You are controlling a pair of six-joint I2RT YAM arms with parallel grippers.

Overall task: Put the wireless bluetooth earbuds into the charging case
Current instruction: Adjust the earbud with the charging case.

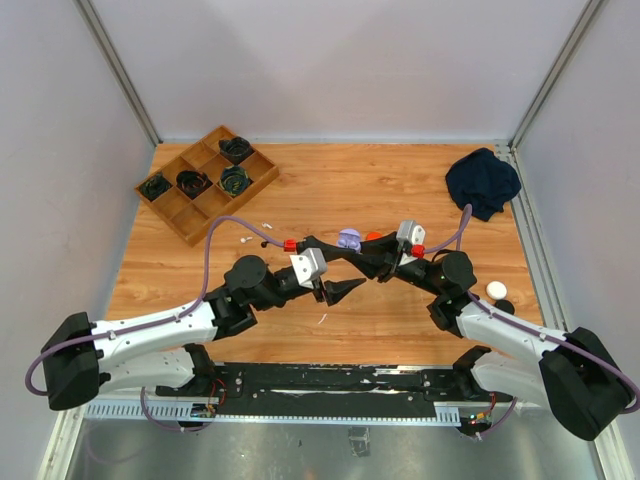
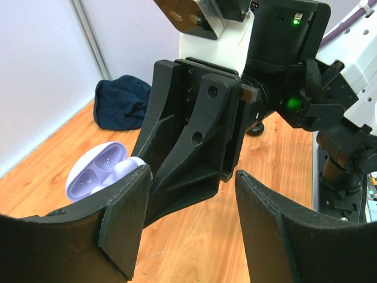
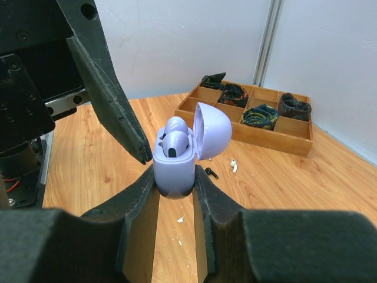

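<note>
The wireless bluetooth earbuds [image 3: 175, 143] are being shown best by the right wrist view: a lavender one is sitting in the open lavender charging case [image 3: 174, 174], which is being clamped upright by the right pincer [image 3: 175, 180]. A white one [image 3: 234, 167] and a dark one [image 3: 211, 173] are lying loose on the worktop [image 3: 294, 188] before the wooden tray [image 3: 271, 141]. The left pincer [image 2: 189, 177] is being held half open and empty beside the case, and its own view is revealing the lid's hollows and the dark cloth [image 2: 121, 103].
</note>
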